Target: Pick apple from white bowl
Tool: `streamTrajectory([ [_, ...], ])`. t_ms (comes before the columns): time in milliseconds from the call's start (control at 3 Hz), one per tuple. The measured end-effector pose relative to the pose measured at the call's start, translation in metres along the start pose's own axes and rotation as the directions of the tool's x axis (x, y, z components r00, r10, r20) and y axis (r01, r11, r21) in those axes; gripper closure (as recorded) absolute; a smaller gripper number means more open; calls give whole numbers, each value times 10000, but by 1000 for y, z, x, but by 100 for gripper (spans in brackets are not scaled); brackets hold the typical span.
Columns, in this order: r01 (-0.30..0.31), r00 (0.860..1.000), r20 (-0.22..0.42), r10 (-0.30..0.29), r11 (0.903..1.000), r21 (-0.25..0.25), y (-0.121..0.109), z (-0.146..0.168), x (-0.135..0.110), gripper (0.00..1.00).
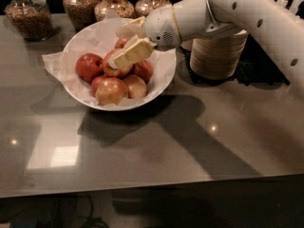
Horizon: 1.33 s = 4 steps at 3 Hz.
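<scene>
Apple (118,71), red mottled with gold, tops a heap of other apples (89,66) cradled in the paper-lined white bowl (164,77) on a grey counter (142,151). Just above, the gripper (116,49) hangs with its fingers spread, the near one across the fruit, apparently lined up to close. Behind stand stacked paper bowls (218,56) and glass jars (31,15).

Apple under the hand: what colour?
Apple: red mottled yellow, camera view; hand above it, over the white bowl.
</scene>
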State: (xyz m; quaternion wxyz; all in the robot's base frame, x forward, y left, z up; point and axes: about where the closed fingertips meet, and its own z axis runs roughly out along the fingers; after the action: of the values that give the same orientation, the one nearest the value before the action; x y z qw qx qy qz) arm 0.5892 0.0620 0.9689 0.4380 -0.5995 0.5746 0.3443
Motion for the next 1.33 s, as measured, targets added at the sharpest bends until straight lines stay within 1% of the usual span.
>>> streamTrajectory([
  [333,-18,10000,-47,18,10000,30,-2,1,3,30],
  [1000,-369,9989,-276,367,9993,-75,-7,15,23,37],
  [1333,-614,9974,-394,604,9978,-237,-7,26,36,38],
])
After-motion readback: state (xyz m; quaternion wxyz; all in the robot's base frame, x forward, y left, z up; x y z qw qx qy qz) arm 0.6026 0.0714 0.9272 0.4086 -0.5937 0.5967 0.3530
